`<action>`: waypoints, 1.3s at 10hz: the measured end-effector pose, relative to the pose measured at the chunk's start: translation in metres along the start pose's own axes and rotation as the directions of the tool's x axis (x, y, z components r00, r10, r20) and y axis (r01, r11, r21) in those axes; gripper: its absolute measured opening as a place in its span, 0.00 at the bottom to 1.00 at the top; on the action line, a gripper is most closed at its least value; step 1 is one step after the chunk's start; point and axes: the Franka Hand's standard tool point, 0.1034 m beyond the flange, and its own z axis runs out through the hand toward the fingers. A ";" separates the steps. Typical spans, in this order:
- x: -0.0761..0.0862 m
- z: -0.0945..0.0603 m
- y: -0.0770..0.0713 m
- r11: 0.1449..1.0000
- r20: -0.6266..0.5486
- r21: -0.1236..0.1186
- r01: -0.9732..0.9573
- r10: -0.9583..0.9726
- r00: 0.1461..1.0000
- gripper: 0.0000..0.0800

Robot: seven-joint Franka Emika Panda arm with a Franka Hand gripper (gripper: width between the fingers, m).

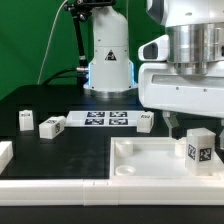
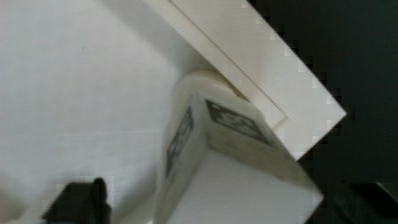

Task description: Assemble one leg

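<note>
Scanning from the exterior view's left: a black matte table carries several small white stubby plastic blocks with square-cut edges. One block stands near the left edge, another lies just beside it, and a white rectangular piece is cut off by the frame edge. Further along lies the marker board, a thin flat white strip bearing black-and-white tags, with one more small block just beyond its far end. Behind it stands the arm's white base against a green backdrop.

In the foreground sits the large white square piece, smooth plastic, tray-like, with a raised rim and a recessed floor.

At the exterior view's right the leg stands upright in the tray's recess, close to the rim (its tagged face turned toward the camera). The gripper hangs above and just beside it; one dark fingertip shows next to the leg's upper part. The jaws are spread, not closed on the leg.

The wrist view shows the leg close up, tags on two faces, standing against the tray's angled rim, with one dark finger apart from it.
</note>
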 end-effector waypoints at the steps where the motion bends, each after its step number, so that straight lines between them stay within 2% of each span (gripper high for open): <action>1: -0.001 0.000 -0.001 0.993 -0.001 -0.002 0.119 -0.119 0.993 0.80; 4: -0.002 0.002 -0.001 0.890 -0.004 -0.020 0.456 -0.456 0.890 0.81; 5: -0.004 0.003 -0.002 0.873 -0.002 -0.019 0.486 -0.487 0.874 0.81; 7: -0.005 0.003 -0.002 0.760 0.000 -0.031 0.650 -0.650 0.760 0.81; 9: -0.003 0.003 -0.001 0.685 0.004 -0.032 0.728 -0.728 0.685 0.81; 10: -0.003 0.003 -0.001 0.686 0.004 -0.032 0.727 -0.727 0.686 0.67; 11: -0.003 0.003 -0.001 0.686 0.004 -0.032 0.727 -0.727 0.686 0.67; 13: -0.003 0.003 -0.001 0.717 0.003 -0.031 0.697 -0.697 0.717 0.36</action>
